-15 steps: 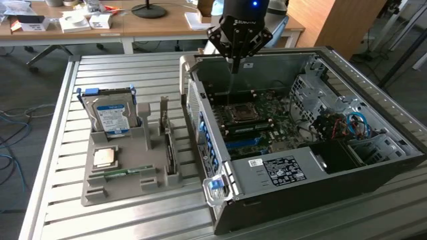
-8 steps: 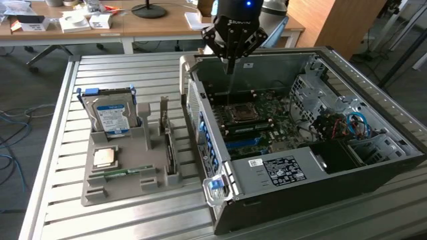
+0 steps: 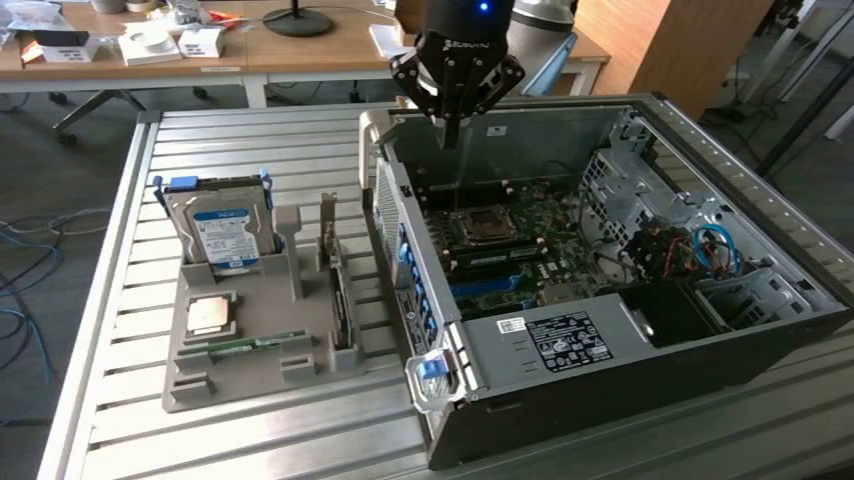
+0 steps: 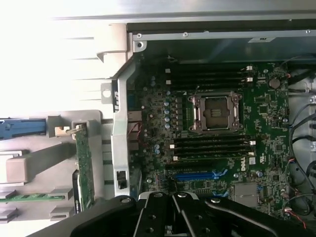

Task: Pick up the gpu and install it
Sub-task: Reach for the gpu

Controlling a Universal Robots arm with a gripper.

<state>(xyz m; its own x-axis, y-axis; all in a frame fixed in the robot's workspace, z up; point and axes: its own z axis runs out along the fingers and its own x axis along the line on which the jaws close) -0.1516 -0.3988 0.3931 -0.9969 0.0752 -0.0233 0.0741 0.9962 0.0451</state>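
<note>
The gpu [image 3: 339,300] stands on edge in a slot of the grey parts tray [image 3: 254,375], its pale bracket toward the far end. In the wrist view the gpu [image 4: 84,168] appears as a thin green board edge beside the case wall. My gripper [image 3: 450,135] hangs above the far part of the open computer case [image 3: 561,340], apart from the gpu, fingers shut with nothing between them. From the wrist, the gripper [image 4: 173,210] looks down on the motherboard [image 4: 266,106], with its empty CPU socket [image 4: 216,112] and blue expansion slot [image 4: 197,175].
The tray also holds an upright hard drive [image 3: 224,232], a CPU chip [image 3: 211,315] and a green memory stick [image 3: 247,345]. Cables [image 3: 694,250] and drive cages fill the case's right side in the exterior view. A slatted metal table [image 3: 240,140] carries everything; desks stand behind.
</note>
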